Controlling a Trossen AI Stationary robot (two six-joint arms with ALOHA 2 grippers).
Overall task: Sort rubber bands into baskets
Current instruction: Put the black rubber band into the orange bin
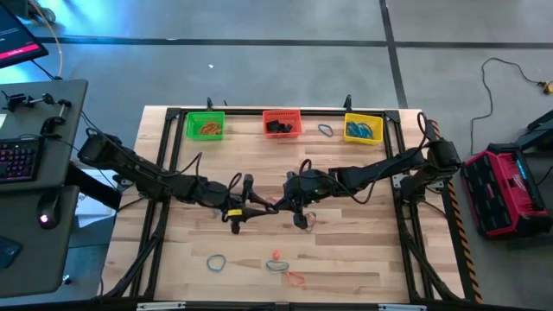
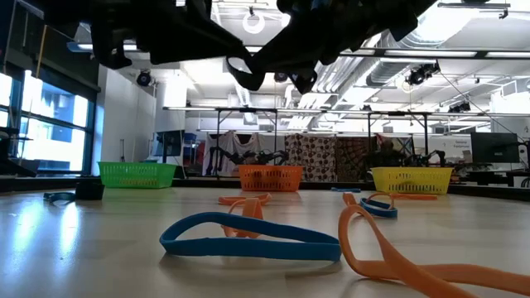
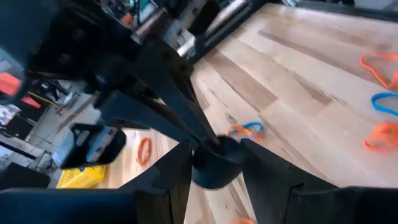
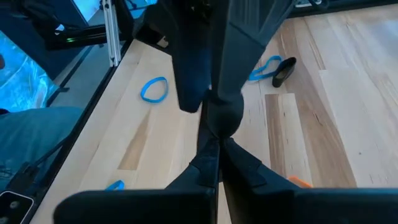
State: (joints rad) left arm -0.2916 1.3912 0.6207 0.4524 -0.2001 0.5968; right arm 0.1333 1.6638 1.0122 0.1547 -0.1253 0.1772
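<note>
Both arms meet above the middle of the table. My right gripper (image 4: 216, 163) is shut, with a small black lump, seemingly a bunched black rubber band (image 4: 221, 118), at its tips. My left gripper (image 3: 216, 180) faces it, and its two fingers stand apart on either side of that lump (image 3: 214, 165). In the high view the left gripper (image 1: 259, 206) and the right gripper (image 1: 281, 206) are tip to tip. The green basket (image 1: 205, 126), red-orange basket (image 1: 282, 123) and yellow basket (image 1: 363, 129) stand in a row along the far edge, each with bands inside. My right gripper pinches the black band between its two fingertips; the lump (image 4: 221, 118) bulges just beyond them. The fingers come from the table's right, slanting a little downward. The band is lifted clear of the table. My left gripper: I cannot tell whether its fingers (image 3: 267, 180) touch the lump.
Loose bands lie on the near half of the table: a blue one (image 1: 215, 262), a grey-teal one (image 1: 276, 265) and an orange one (image 1: 295, 278). A grey band (image 1: 325, 130) lies between the red-orange and yellow baskets. A black frame (image 1: 173, 117) borders the tabletop.
</note>
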